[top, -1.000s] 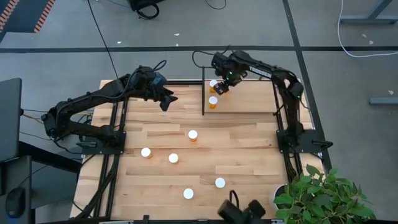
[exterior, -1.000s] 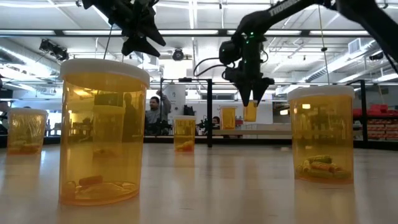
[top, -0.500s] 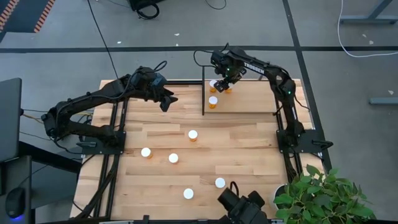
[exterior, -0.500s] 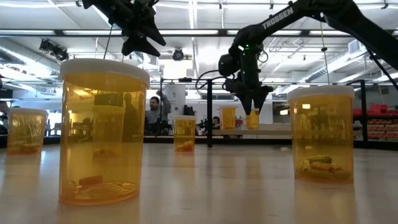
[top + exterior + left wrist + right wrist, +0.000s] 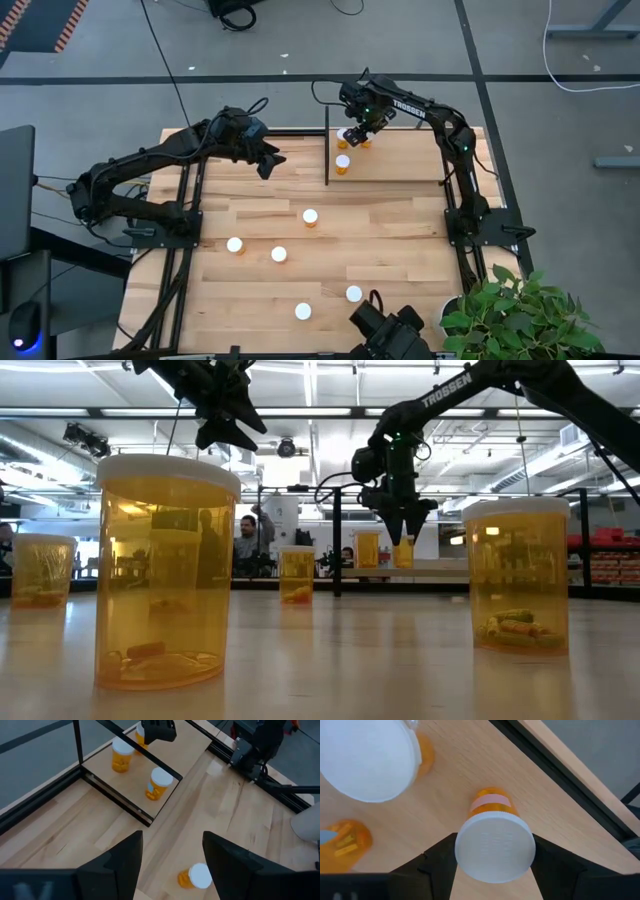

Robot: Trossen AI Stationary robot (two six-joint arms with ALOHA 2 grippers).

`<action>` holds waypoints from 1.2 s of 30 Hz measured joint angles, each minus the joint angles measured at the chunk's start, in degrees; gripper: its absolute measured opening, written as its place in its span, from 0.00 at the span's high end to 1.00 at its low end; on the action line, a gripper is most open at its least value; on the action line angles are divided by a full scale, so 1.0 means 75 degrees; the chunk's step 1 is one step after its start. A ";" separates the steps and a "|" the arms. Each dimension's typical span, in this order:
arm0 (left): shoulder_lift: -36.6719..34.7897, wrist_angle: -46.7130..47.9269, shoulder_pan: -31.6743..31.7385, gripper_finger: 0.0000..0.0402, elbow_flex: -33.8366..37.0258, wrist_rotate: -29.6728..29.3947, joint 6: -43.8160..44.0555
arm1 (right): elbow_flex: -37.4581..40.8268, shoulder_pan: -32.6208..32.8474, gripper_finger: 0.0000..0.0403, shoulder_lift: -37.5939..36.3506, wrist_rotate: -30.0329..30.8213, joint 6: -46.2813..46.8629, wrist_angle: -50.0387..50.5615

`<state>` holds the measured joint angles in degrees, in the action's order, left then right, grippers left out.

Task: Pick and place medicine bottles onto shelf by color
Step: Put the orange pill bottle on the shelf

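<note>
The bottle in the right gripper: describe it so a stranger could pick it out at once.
Find the shelf, the pale panel at the table's far edge. Two white-capped orange bottles stand free near its left bar; a third sits beside the farther one, between the right gripper fingers. It alone is gripped.

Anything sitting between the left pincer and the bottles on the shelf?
In the left wrist view, only bare tabletop and the shelf's black edge bar lie between the open left pincer and the shelf bottles.

high: overhead | low: tabletop level | wrists: close; shared shelf (image 5: 400, 160)
</note>
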<state>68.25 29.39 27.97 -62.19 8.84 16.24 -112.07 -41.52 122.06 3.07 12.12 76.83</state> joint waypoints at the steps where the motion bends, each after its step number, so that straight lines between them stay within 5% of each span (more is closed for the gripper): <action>1: 0.0000 0.0000 0.0000 0.46 0.0000 0.0000 0.0003 | 0.0000 0.0000 0.42 0.0000 0.0000 0.0000 -0.0011; 24: 0.0000 0.0012 0.0000 0.47 0.0000 0.0000 0.0011 | -0.0099 0.0003 0.32 -0.0019 -0.0076 0.0187 0.0299; 36: 0.0000 0.0012 0.0000 0.46 0.0000 -0.0001 -0.0030 | -0.0109 0.0165 0.32 -0.1255 -0.0157 0.0621 0.0285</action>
<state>68.25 29.47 27.97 -62.19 8.84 16.01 -112.89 -40.28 112.65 1.89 16.78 78.96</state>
